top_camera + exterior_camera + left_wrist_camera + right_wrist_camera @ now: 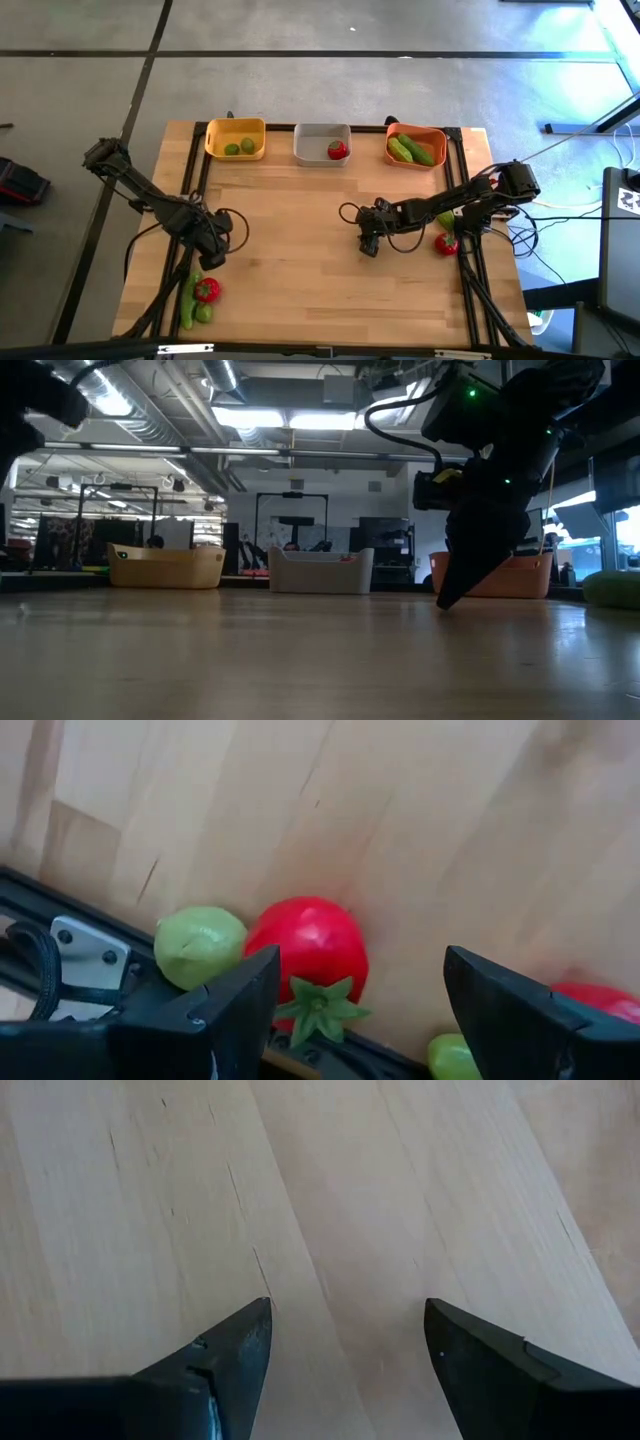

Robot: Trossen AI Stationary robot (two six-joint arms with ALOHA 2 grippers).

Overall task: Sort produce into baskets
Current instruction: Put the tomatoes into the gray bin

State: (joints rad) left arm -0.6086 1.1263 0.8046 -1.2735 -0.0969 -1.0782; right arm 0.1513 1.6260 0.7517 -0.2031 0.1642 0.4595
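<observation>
**Q:** Three baskets lining up along the table's (320, 250) far edge, left to right?

**A:** Yes: yellow basket (236, 127) holding two limes (240, 148), grey basket (321, 134) holding one tomato (338, 150), orange basket (416, 134) holding cucumbers (411, 150).

**Q:** Hovering where, relative to the table's left rail?

**A:** Left gripper (214, 252) hanging just inside it, jaws spread wide, carrying nothing. Lying nearer the front edge than the claw: a tomato (308, 952), a lime (200, 945) touching it, a cucumber (187, 300) running lengthwise along the rail. Judging the tomato almost straight ahead between the fingers.

**Q:** And further right?

**A:** Right gripper (368, 243) pointing down over bare wood, jaws also wide, empty. Waiting behind it by the right rail: another tomato (446, 243) and a green piece (445, 219). Left arm clearly nearer the front pile.
</observation>
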